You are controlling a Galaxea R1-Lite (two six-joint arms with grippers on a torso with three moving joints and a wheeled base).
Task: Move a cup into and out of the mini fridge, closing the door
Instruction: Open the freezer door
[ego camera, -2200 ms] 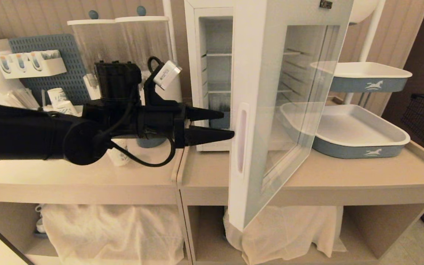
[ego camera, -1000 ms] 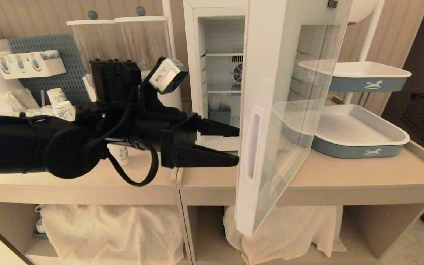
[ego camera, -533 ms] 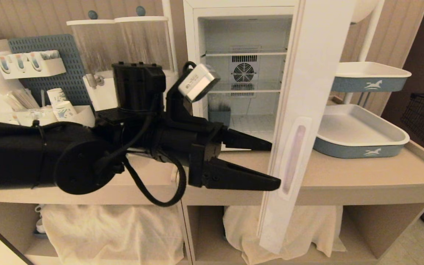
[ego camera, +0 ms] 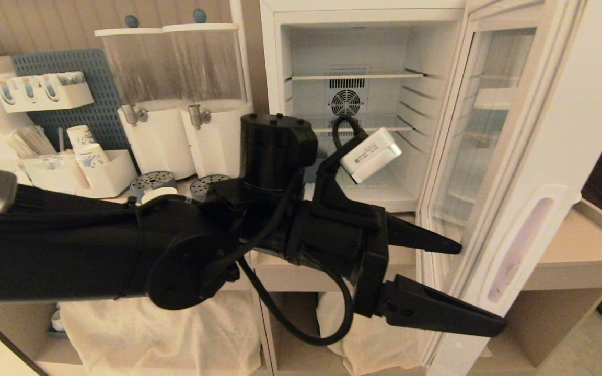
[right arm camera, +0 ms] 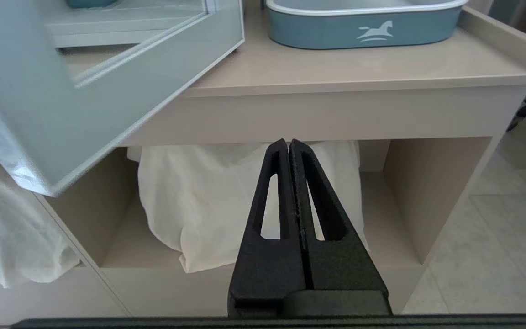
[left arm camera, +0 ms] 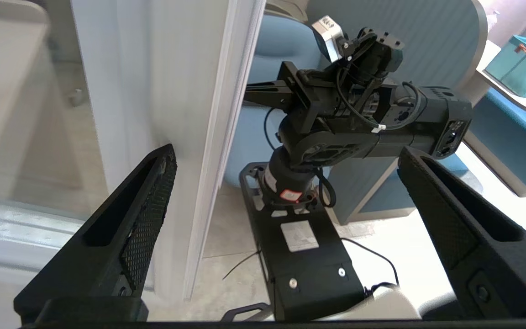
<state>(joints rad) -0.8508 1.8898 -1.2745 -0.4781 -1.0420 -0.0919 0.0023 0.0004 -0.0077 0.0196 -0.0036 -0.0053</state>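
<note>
The left pincer (ego camera: pixel 476 284) stands wide apart, holding nothing, with the free edge of the fridge door (ego camera: pixel 515 209) between its tips. The door is swung wide and the fridge (ego camera: pixel 353 52) shows bare shelves. To finish this well, push the door only until it clears a reach, then pull straight back so neither tip catches the frame. Paper cups are visible at the left; one is partly behind the arm. The right pincer (right arm camera: pixel 290 151) is pressed together, parked below the tabletop (right arm camera: pixel 359 73).
</note>
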